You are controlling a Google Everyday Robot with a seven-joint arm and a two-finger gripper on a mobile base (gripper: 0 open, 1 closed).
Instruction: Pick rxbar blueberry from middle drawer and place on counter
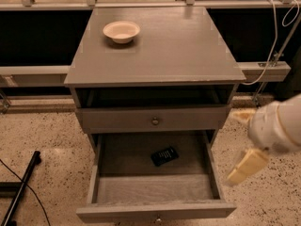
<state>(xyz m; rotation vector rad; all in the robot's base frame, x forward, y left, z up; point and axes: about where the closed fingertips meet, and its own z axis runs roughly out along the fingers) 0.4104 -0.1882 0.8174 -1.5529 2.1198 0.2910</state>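
The rxbar blueberry (164, 156), a small dark bar, lies flat and slightly askew on the floor of the middle drawer (153, 187), which is pulled wide open. My gripper (242, 142) hangs to the right of the drawer's right wall, outside it and above floor level. Its two cream fingers (246, 166) are spread apart and hold nothing. The counter (174, 46) is the grey cabinet top above.
A cream round bowl (121, 31) stands at the counter's back left. A shut drawer with a round knob (155, 121) sits above the open one. A pale ledge with metal posts (263, 69) and cables run behind. A black pole (21, 187) lies on the floor at left.
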